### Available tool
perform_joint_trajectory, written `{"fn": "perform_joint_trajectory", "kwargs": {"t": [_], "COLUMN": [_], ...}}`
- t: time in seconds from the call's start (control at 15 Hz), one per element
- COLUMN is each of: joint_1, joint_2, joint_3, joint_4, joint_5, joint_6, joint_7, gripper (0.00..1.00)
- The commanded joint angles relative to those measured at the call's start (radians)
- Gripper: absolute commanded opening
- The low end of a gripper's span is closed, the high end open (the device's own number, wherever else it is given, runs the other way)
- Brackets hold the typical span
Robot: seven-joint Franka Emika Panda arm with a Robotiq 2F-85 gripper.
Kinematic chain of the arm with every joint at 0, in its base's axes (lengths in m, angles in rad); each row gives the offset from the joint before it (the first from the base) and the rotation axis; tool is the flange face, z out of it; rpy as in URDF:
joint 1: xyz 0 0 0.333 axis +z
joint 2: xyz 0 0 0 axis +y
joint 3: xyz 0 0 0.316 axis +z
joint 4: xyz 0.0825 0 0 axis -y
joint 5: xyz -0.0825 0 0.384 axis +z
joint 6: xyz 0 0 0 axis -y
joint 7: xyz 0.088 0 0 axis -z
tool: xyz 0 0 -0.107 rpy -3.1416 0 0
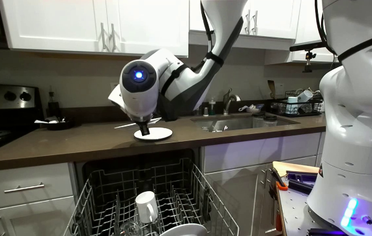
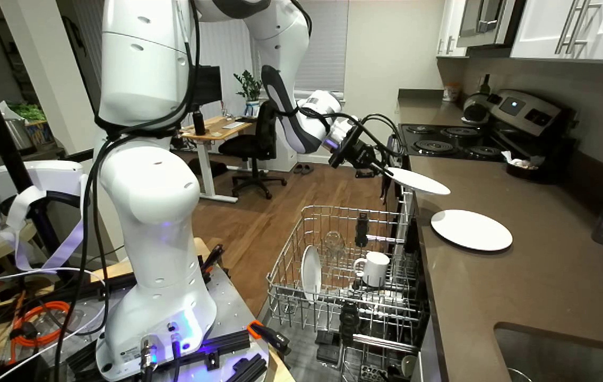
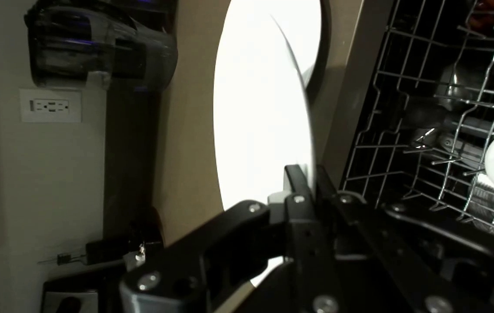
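My gripper (image 3: 310, 176) is shut on the rim of a white plate (image 2: 419, 181), one finger on each side. The held plate is tilted and raised off the surface, over the front part of the brown counter (image 2: 455, 297). A second white plate (image 2: 471, 229) lies flat on the counter, close to its front edge. In the wrist view the held plate (image 3: 286, 130) runs away from the fingers and overlaps the counter plate (image 3: 305, 26). From the front, the gripper (image 1: 145, 131) appears before the lying plate (image 1: 159, 133), and the held plate is hard to make out.
Below the counter a dishwasher rack (image 1: 219, 200) is pulled out. It holds a white mug (image 2: 376, 269), an upright plate (image 2: 311, 272) and a glass (image 2: 334, 243). A sink (image 1: 238, 123) and a stove (image 2: 455, 140) flank this stretch. A dark appliance (image 3: 103, 48) stands against the wall.
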Motion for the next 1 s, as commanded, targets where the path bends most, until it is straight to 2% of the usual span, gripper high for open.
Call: {"fn": "perform_joint_trajectory", "kwargs": {"t": [0.0, 0.6, 0.93], "joint_1": [-0.014, -0.033, -0.064], "joint_2": [0.004, 0.044, 0.077], "joint_3": [0.011, -0.017, -0.031], "joint_4": [0.002, 0.064, 0.13], "joint_5": [-0.008, -0.077, -0.126], "joint_6": [0.002, 0.02, 0.07], "joint_7": [0.008, -0.004, -0.004], "gripper": [0.06, 0.06, 0.06]}}
